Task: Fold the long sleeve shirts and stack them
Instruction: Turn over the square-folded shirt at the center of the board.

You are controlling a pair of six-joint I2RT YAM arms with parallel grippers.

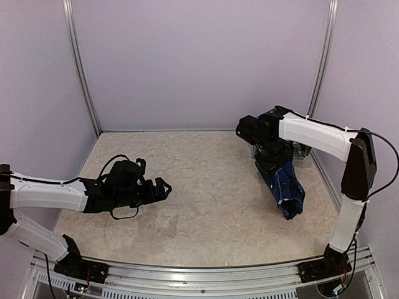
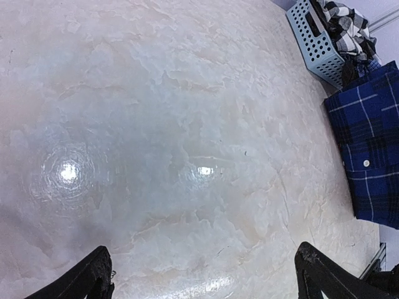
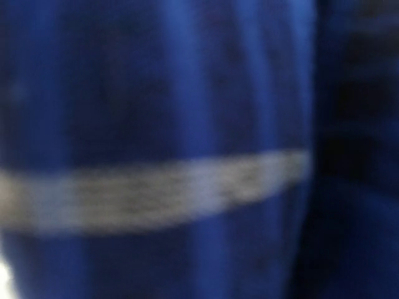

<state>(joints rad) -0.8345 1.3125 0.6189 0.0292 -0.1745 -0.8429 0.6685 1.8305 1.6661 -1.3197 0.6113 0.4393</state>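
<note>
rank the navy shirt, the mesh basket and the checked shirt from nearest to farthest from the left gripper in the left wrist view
1. navy shirt, right edge
2. mesh basket, upper right corner
3. checked shirt, in the basket, behind its near wall

Pale lilac walls (image 1: pixel 199 62), glossy beige marbled tabletop (image 1: pixel 212 218)
</note>
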